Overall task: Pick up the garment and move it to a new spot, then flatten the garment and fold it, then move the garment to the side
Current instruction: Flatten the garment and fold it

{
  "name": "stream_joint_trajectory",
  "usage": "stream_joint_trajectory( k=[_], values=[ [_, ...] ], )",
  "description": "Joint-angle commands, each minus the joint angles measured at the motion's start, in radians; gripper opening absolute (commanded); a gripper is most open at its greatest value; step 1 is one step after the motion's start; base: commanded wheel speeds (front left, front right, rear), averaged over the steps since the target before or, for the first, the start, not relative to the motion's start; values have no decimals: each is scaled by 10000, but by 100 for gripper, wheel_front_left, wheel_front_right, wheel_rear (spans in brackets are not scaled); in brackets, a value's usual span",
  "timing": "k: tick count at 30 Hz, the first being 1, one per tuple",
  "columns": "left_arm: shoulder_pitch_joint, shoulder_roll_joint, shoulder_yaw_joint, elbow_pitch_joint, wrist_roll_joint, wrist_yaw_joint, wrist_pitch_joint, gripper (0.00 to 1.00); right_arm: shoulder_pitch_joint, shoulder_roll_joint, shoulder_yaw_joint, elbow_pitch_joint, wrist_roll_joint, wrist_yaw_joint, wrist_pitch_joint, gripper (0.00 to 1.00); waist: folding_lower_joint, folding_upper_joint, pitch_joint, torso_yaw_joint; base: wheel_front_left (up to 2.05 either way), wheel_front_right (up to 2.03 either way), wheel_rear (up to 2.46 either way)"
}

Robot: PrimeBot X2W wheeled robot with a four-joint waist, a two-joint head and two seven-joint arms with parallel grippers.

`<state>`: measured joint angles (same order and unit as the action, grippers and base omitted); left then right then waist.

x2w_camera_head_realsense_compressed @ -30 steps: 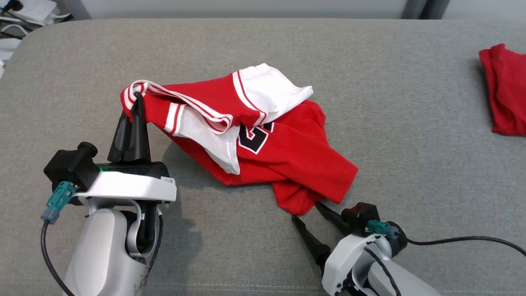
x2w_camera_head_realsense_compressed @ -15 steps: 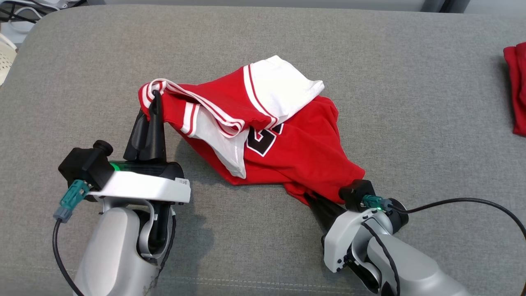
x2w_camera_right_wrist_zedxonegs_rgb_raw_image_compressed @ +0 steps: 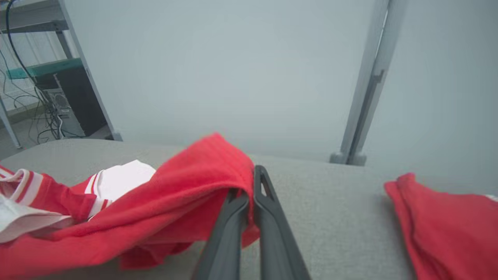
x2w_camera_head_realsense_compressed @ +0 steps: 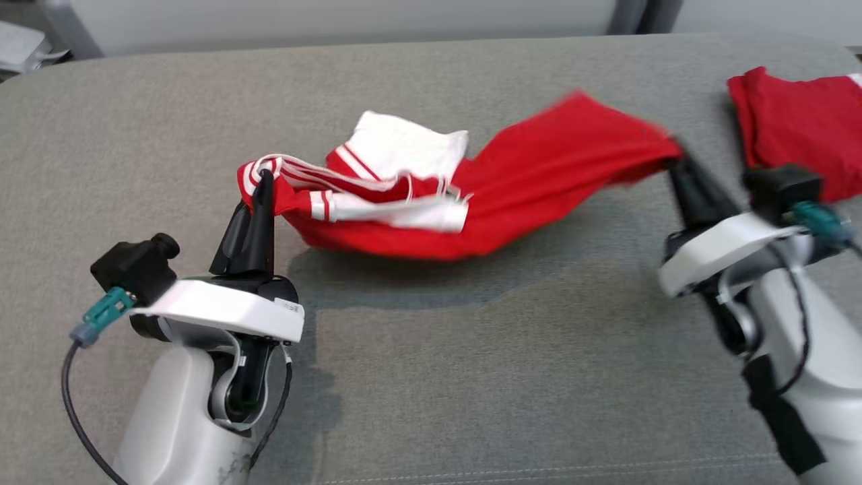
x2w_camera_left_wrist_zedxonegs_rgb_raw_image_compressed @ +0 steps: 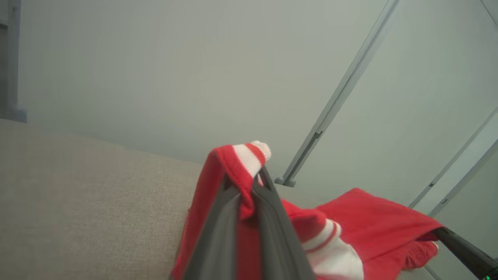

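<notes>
Both claws clamped on garment (x2w_camera_head_realsense_compressed: 532, 178): left claw (x2w_camera_head_realsense_compressed: 262, 183) on striped trim, right claw (x2w_camera_head_realsense_compressed: 675, 162) on plain red edge. Garment strung between, middle sagging low over grey worktop (x2w_camera_head_realsense_compressed: 431, 377).

Best: lift level, hold taut, steer clear of red cloth (x2w_camera_head_realsense_compressed: 794, 128) at right.

Head view gives sag and shadow; right wrist view gives edge folded over my fingertip.

No lettering or number can be read on the garment (x2w_camera_head_realsense_compressed: 539, 185) or elsewhere.
</notes>
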<state>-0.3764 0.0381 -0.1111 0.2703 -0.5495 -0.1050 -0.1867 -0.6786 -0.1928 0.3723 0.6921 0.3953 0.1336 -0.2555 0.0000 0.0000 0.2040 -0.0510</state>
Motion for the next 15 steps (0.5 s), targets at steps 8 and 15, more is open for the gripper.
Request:
stream_joint_trajectory(
  k=[8, 15],
  values=[
    [318, 1628, -981, -433, -2036, -250, 2649, 0, 1503, -773, -1148, -262, -851, -29, -62, 0, 0, 0, -234, -250, 0, 0, 0],
    [981, 2170, -529, 946, -2103, 388, 2431, 0, 2696, -782, -363, 664, 52, -29, -47, 0, 0, 0, -73, -111, 0, 0, 0]
  ],
)
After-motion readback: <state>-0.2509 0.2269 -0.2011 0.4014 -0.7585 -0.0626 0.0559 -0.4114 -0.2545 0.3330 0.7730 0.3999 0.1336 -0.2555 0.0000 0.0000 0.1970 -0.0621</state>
